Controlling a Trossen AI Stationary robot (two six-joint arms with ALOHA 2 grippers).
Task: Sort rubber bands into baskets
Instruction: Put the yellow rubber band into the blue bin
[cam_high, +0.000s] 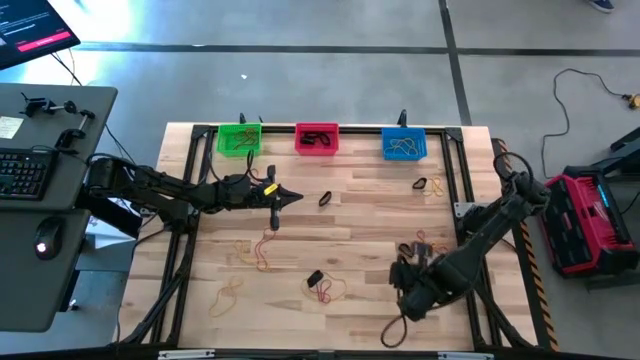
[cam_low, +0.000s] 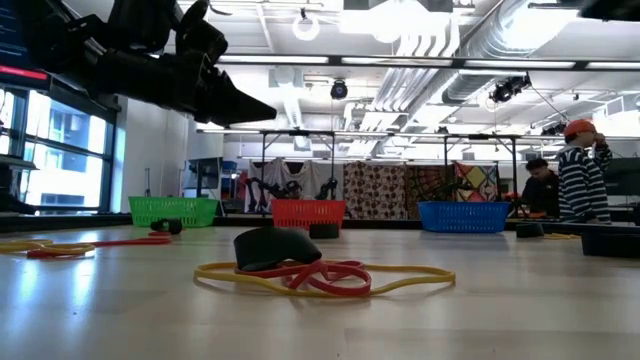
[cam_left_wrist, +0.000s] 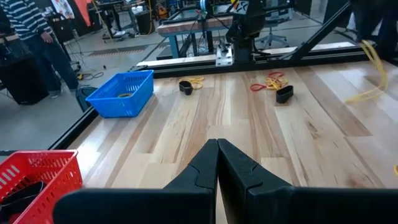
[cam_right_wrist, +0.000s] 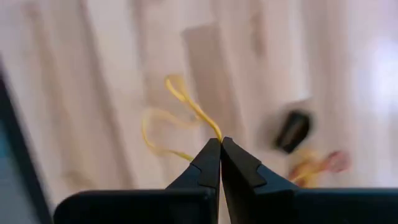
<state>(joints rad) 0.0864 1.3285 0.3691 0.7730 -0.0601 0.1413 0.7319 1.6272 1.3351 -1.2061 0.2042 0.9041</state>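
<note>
Three baskets stand along the table's far edge: green (cam_high: 239, 139), red (cam_high: 317, 139) and blue (cam_high: 404, 144), each with bands inside. Loose rubber bands lie about the wood: black ones (cam_high: 325, 198) (cam_high: 420, 184), and yellow and red ones (cam_high: 262, 250) (cam_high: 320, 288) (cam_high: 415, 245). My right gripper (cam_high: 408, 288) points down over the near right part of the table, shut on a yellow rubber band (cam_right_wrist: 171, 121). My left gripper (cam_high: 290, 197) hovers level over the table's middle, shut and holding nothing (cam_left_wrist: 217, 144). My right gripper pinches one strand of the yellow rubber band (cam_right_wrist: 217, 136) between its two fingertips, coming from above and pointing down. The band hangs below the fingers in slack loops (cam_right_wrist: 155, 134). Whether its lower end is on the wood I cannot tell.
A black band with red and yellow bands (cam_low: 300, 270) lies near the table's front edge. A thick black cable loop (cam_high: 393, 330) lies near the right arm. A desk with a keyboard (cam_high: 25, 172) stands to the left. People (cam_low: 580, 170) stand beyond the table.
</note>
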